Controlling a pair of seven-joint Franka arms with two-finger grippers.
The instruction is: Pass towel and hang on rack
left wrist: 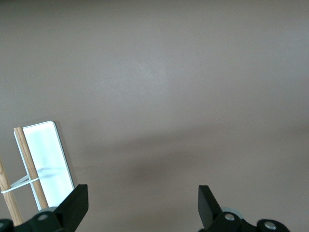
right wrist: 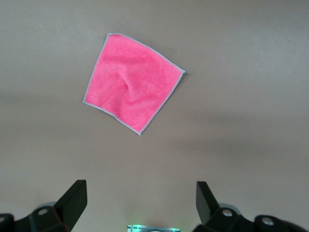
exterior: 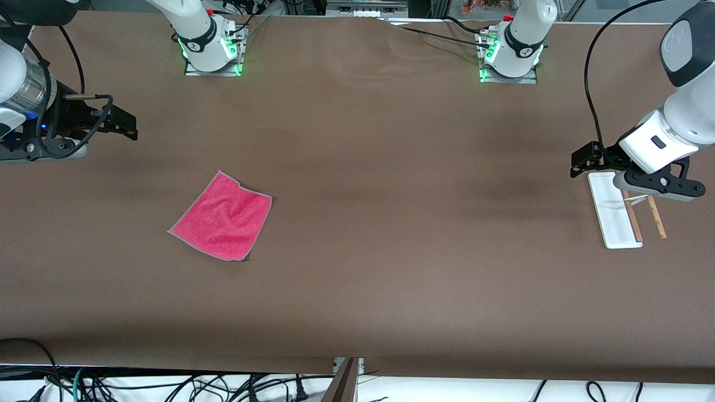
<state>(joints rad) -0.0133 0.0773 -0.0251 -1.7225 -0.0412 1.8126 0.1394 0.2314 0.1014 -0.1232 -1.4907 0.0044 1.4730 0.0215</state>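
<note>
The towel (exterior: 222,224) lies flat on the table, pink-red face up with thin grey edging, toward the right arm's end; the right wrist view shows it whole (right wrist: 133,82). My right gripper (exterior: 129,127) (right wrist: 140,191) hangs open and holds nothing, over bare table apart from the towel. The rack (exterior: 611,215) is a white flat base with two thin wooden rods (exterior: 656,218), at the left arm's end. My left gripper (exterior: 578,163) (left wrist: 143,193) hangs open and holds nothing, over the table just beside the rack's base (left wrist: 46,159).
A brown cover (exterior: 391,234) spreads over the whole table. The two arm bases (exterior: 212,56) (exterior: 508,61) glow green along the edge farthest from the front camera. Cables (exterior: 167,388) hang below the table's edge nearest to that camera.
</note>
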